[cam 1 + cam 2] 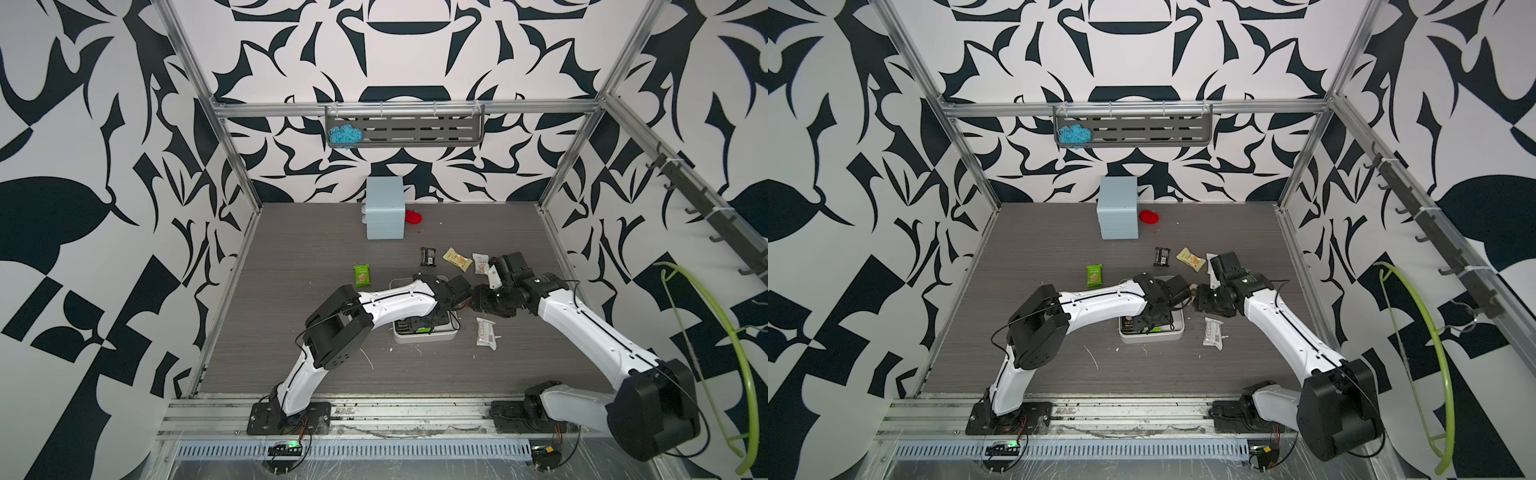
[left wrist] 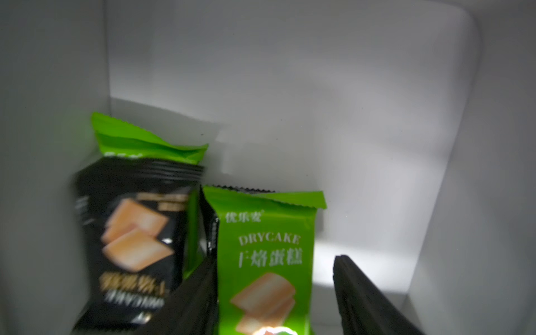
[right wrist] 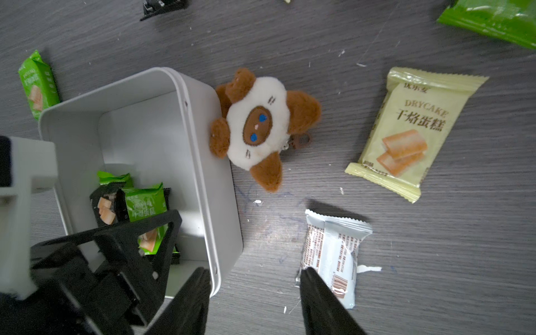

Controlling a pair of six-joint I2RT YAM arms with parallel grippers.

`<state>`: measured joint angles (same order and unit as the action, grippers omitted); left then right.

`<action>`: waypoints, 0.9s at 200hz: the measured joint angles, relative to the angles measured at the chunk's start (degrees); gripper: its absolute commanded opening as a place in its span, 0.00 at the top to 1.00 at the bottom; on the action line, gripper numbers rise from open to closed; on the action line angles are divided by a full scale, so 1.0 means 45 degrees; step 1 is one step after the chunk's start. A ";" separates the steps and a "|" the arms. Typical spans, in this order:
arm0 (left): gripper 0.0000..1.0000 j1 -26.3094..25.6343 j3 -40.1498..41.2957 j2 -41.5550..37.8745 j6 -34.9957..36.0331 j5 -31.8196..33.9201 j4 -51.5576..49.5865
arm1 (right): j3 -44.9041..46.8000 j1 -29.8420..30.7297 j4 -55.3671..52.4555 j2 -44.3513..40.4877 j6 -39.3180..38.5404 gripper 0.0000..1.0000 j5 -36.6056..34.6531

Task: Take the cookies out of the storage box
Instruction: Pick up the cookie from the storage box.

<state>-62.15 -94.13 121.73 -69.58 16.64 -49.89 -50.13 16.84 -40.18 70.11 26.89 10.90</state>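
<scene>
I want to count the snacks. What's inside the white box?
At least three packets show in the white box: a green packet between the left hand's fingers, a black packet beside it, and a second green packet behind that. Anything under them or the hand is hidden.

The box [image 1: 422, 336] sits mid-table [image 1: 291, 257], with packets [image 2: 265, 261] in its near end and a toy [image 3: 258, 121] outside, touching its right wall. One packet [image 1: 362, 275] lies behind-left of the box, a row of three packets [image 1: 457, 259] behind-right, and a fifth packet [image 1: 486, 332] just right. A cabinet [image 1: 384, 214] stands well behind, at the back.
</scene>
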 measured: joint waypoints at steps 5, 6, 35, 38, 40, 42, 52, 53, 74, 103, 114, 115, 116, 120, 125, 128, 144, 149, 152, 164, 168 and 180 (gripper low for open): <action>0.32 0.0005 0.0000 0.0015 0.0029 0.0010 -0.0034 | 0.0000 0.0000 -0.0005 0.0000 -0.0010 0.44 0.0000; 0.32 0.0005 0.0000 0.0015 0.0034 0.0005 -0.0039 | 0.0000 0.0000 -0.0005 0.0000 -0.0010 0.44 0.0005; 0.36 0.0049 -0.0005 0.0015 0.0146 -0.0010 -0.0063 | 0.0000 0.0000 -0.0063 0.0029 -0.0024 0.44 0.0000; 0.37 0.0058 -0.0005 0.0015 0.0136 -0.0010 -0.0058 | 0.0000 0.0000 -0.0068 0.0044 -0.0024 0.44 0.0000; 0.38 0.0058 0.0000 0.0015 0.0146 -0.0010 -0.0058 | 0.0000 0.0000 -0.0068 0.0049 -0.0024 0.44 0.0000; 0.38 0.0063 0.0000 0.0015 0.0160 -0.0015 -0.0058 | 0.0000 0.0000 -0.0068 0.0049 -0.0024 0.44 0.0000; 0.42 0.0073 -0.0005 0.0015 0.0151 -0.0015 -0.0058 | 0.0000 -0.0005 -0.0068 0.0078 -0.0029 0.44 0.0000; 0.42 0.0073 -0.0005 0.0015 0.0170 -0.0015 -0.0058 | 0.0000 -0.0005 -0.0068 0.0078 -0.0029 0.45 0.0000; 0.49 0.0097 -0.0005 0.0015 0.0257 -0.0024 -0.0053 | 0.0000 -0.0053 -0.0073 0.0102 -0.0029 0.45 -0.0019; 0.54 0.0117 0.0000 0.0015 0.0306 -0.0024 -0.0005 | -0.0005 -0.0058 -0.0073 0.0102 -0.0034 0.45 -0.0053; 0.55 0.0117 0.0000 0.0015 0.0340 -0.0024 -0.0005 | -0.0019 -0.0058 -0.0087 0.0102 -0.0029 0.45 -0.0053; 0.55 0.0117 0.0000 0.0015 0.0340 -0.0024 -0.0005 | -0.0024 -0.0058 -0.0092 0.0102 -0.0029 0.45 -0.0053; 0.55 0.0121 0.0000 0.0015 0.0345 -0.0024 -0.0005 | -0.0029 -0.0058 -0.0092 0.0102 -0.0029 0.45 -0.0053; 0.55 0.0121 0.0000 0.0015 0.0364 -0.0024 -0.0005 | -0.0039 -0.0058 -0.0107 0.0102 -0.0029 0.45 -0.0053; 0.55 0.0121 -0.0005 0.0015 0.0379 -0.0024 -0.0005 | -0.0049 -0.0058 -0.0112 0.0102 -0.0029 0.45 -0.0053; 0.55 0.0121 0.0000 0.0015 0.0384 -0.0024 -0.0005 | -0.0058 -0.0058 -0.0121 0.0102 -0.0024 0.45 -0.0058; 0.55 0.0121 0.0000 -0.0005 0.0466 -0.0029 0.0010 | -0.0083 -0.0058 -0.0165 0.0102 -0.0019 0.45 -0.0102; 0.55 0.0131 0.0000 -0.0010 0.0481 -0.0039 0.0019 | -0.0097 -0.0058 -0.0189 0.0102 -0.0019 0.45 -0.0107; 0.55 0.0136 0.0000 -0.0015 0.0500 -0.0049 0.0029 | -0.0107 -0.0058 -0.0209 0.0102 -0.0019 0.45 -0.0112; 0.55 0.0194 0.0000 -0.0049 0.0583 -0.0131 0.0126 | -0.0189 -0.0058 -0.0311 0.0102 -0.0015 0.45 -0.0146; 0.55 0.0223 0.0000 -0.0063 0.0622 -0.0165 0.0170 | -0.0238 -0.0058 -0.0359 0.0102 -0.0010 0.45 -0.0146; 0.55 0.0350 0.0005 -0.0136 0.0763 -0.0262 0.0306 | -0.0418 -0.0058 -0.0481 0.0107 0.0015 0.45 -0.0151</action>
<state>-60.58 -94.11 121.12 -66.15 15.46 -48.51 -52.01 16.58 -42.35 70.59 26.96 10.22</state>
